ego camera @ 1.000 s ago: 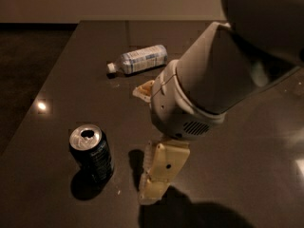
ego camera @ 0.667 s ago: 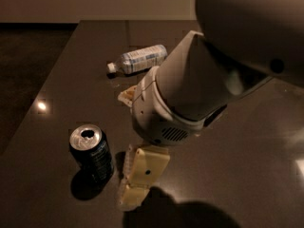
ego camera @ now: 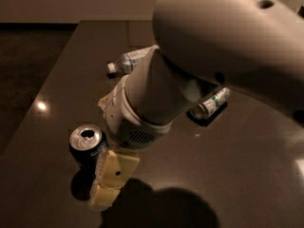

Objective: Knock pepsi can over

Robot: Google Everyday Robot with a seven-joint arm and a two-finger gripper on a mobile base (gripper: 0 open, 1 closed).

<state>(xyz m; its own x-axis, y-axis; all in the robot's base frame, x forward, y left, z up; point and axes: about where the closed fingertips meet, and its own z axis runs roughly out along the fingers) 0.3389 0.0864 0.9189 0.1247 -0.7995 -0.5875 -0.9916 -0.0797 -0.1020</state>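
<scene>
Dark glossy bench (ego camera: 71,80) carries an upright navy-blue aluminium pepsi can (ego camera: 88,146). Cream gripper (ego camera: 111,180) sits at its four o'clock, seemingly touching; it is fully open.

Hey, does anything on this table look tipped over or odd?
The plastic bottle at the back and the green-and-silver can lie on their sides. The pepsi can stands upright, the pincer right beside it.
</scene>
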